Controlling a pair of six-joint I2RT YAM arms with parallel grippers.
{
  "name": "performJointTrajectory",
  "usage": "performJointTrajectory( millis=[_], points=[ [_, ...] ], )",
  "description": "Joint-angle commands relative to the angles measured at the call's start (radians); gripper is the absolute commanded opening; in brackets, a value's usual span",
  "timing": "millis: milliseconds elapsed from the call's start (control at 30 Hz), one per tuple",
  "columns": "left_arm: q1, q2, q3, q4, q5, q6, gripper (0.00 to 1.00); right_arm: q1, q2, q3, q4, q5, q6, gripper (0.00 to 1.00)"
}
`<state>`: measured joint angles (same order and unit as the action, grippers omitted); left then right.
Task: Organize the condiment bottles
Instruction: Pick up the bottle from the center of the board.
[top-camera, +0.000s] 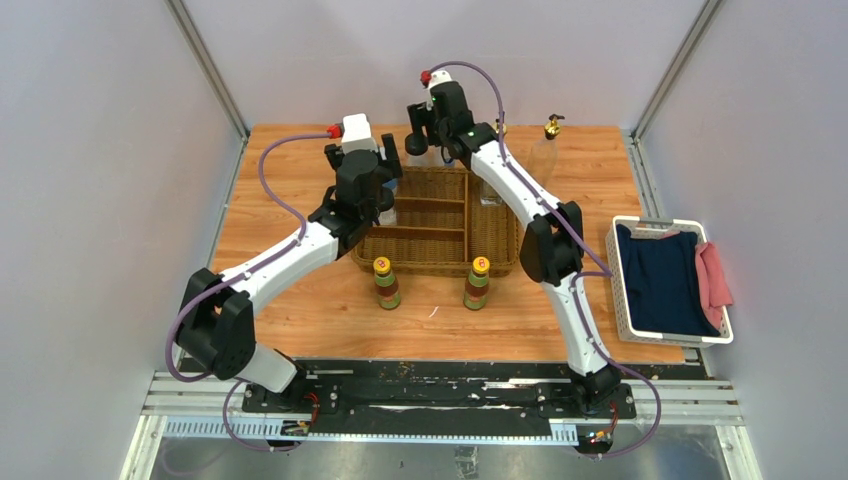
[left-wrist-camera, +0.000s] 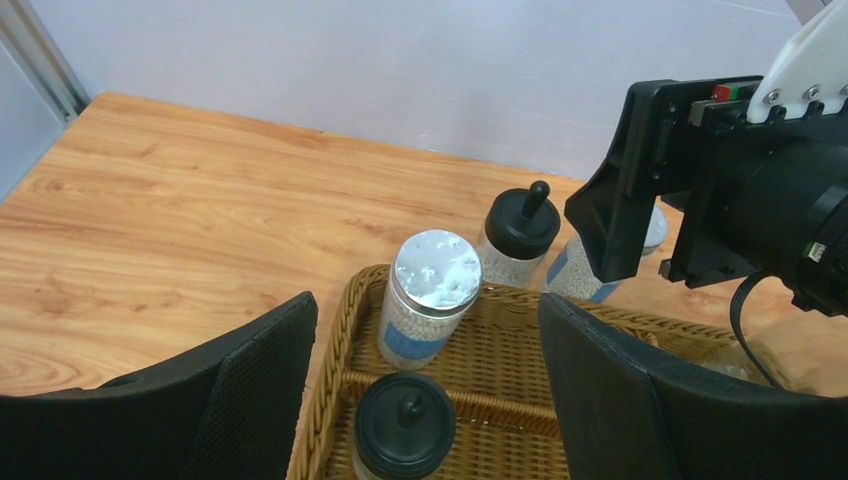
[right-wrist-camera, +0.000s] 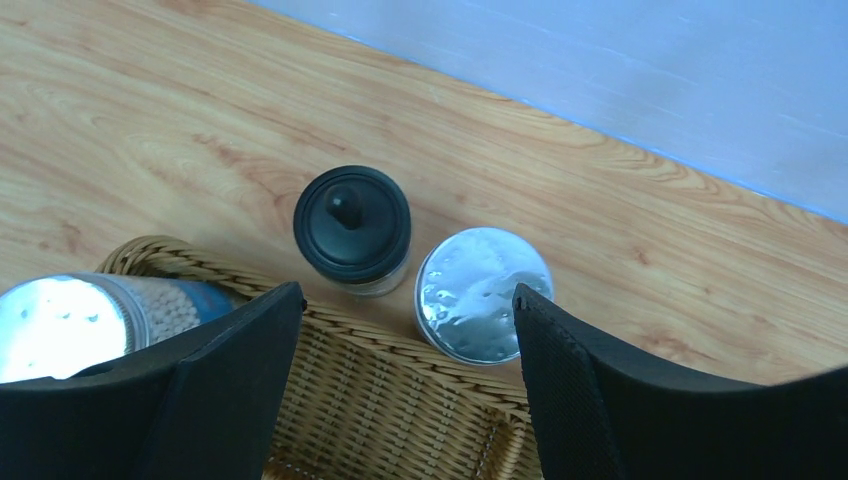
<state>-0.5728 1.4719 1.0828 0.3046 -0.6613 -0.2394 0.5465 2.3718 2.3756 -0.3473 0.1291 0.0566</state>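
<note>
Meanwhile, left gripper (left-wrist-camera: 425, 300) gapes above a silver-lidded jar (left-wrist-camera: 435, 270) in the basket (left-wrist-camera: 330, 380); right gripper (right-wrist-camera: 405, 290), equally wide, seemingly eyes a black-capped jar (right-wrist-camera: 352, 222) outside.

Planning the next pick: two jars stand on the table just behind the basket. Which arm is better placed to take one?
Right, likely. The right hand, open, hangs directly over the black-capped jar and grey-lidded jar behind the basket; the left hand is over the basket's inside.

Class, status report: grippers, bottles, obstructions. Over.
Left gripper open over basket. Right gripper open over black-capped bottle, grey-lidded jar beyond basket. Yellow-capped bottles outside, in front. Nothing blocking.
</note>
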Motion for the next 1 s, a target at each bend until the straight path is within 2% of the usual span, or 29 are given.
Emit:
performJointTrajectory(
  millis=[0,400,967],
  points=[
    [-0.004,0.009,0.021,0.011,-0.004,0.000,0.84,-0.017,-0.006,-0.006,0.019,0.071,-0.008,0.80],
    [-0.005,0.000,0.001,0.020,0.004,-0.007,0.84,-0.027,0.016,-0.005,0.010,0.136,-0.011,0.81],
    [-0.005,-0.020,-0.026,0.044,0.014,-0.023,0.84,-0.039,0.058,-0.009,-0.010,0.129,0.018,0.79]
  ],
)
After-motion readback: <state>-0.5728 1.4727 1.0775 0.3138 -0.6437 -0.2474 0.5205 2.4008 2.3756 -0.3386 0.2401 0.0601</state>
